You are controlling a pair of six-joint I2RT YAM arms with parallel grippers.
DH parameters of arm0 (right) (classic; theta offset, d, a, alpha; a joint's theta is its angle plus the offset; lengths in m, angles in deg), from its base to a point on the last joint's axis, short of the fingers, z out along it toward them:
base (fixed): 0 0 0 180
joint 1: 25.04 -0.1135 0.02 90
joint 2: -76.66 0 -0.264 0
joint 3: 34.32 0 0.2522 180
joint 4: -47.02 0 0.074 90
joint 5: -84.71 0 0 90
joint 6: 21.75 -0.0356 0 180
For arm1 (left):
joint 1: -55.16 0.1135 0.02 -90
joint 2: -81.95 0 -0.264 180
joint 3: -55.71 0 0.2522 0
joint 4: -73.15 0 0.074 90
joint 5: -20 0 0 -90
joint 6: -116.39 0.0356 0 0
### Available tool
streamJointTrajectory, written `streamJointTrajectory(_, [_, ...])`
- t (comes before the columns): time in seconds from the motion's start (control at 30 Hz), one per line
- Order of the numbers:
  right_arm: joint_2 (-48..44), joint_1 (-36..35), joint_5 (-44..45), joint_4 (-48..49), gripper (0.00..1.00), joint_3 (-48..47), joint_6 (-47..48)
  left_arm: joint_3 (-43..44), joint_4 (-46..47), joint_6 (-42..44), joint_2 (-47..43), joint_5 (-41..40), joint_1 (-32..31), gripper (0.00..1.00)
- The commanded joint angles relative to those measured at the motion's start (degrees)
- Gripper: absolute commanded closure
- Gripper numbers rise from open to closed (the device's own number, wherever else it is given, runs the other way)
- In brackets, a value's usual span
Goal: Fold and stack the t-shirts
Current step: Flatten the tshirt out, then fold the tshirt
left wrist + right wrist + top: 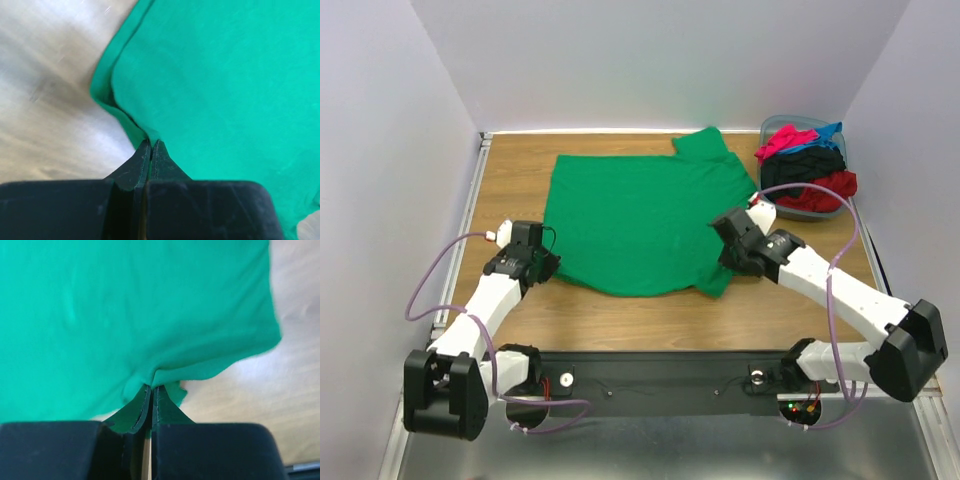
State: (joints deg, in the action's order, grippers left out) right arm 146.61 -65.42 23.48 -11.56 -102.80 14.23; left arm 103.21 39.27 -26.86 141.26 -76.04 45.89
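Bright green cloth t-shirt [640,215] lay spread flat mid wooden worktop [620,325]. Left gripper [151,144] pinched near-left corner, right gripper [151,387] near-right corner. Paired hold probably meant for lifting edge into fold. Other coloured t-shirts [808,160] heaped in grey-blue plastic bin [767,128], far right.

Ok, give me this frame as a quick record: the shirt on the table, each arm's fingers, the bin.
green t-shirt: lying flat on the table, one sleeve showing at its far edge
left fingers: shut on the shirt's near-left corner
right fingers: shut on its near-right edge
bin: far right, holds pink-red, blue, black and red shirts
folded stack: none visible
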Motion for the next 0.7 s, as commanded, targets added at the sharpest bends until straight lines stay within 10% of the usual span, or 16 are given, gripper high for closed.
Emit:
streamJointTrajectory(0.0, [2.46,6.09,-0.90,8.32,1.00,-3.46,7.08,5.63,2.28,1.84,3.35,-0.90,-0.04,1.00])
streamJointTrajectory(0.67, [24.35,19.72,-8.91,15.55,0.99,-22.36,18.86,23.47,5.18,6.32,23.91,-4.86,3.74,1.00])
